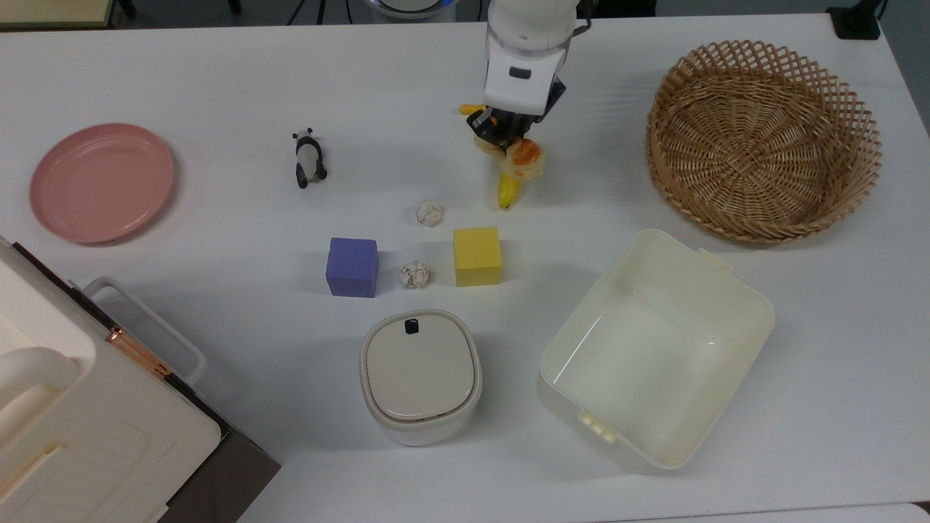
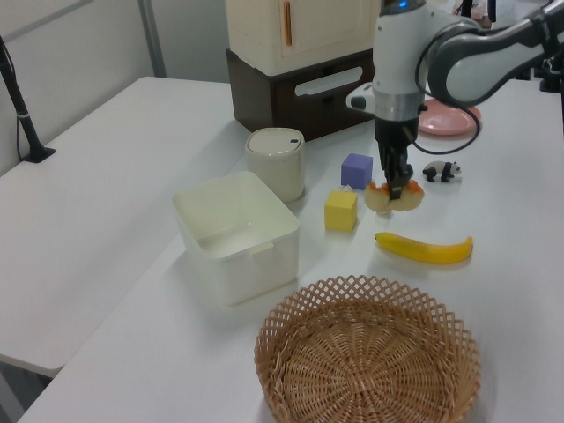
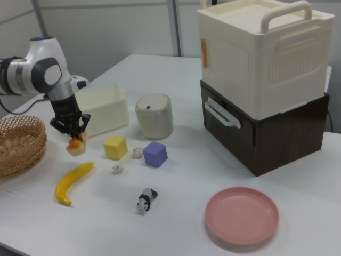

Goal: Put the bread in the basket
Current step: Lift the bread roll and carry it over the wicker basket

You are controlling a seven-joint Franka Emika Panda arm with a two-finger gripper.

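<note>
While clamped on bread [image 1: 524, 157], gripper [image 1: 505, 138] points down above banana [image 2: 424, 248].

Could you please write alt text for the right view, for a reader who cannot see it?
A white robot arm's pincer holds a small bread above a white table, near a wicker basket at the right view's left edge. A banana lies below it.

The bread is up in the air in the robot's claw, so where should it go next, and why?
Probably straight across toward the basket, keeping its height. The gripper holds the bread clear of the table, above the banana, and the basket sits empty further to the top view's right, so the bread still needs carrying over the lattice rim before letting go.
</note>
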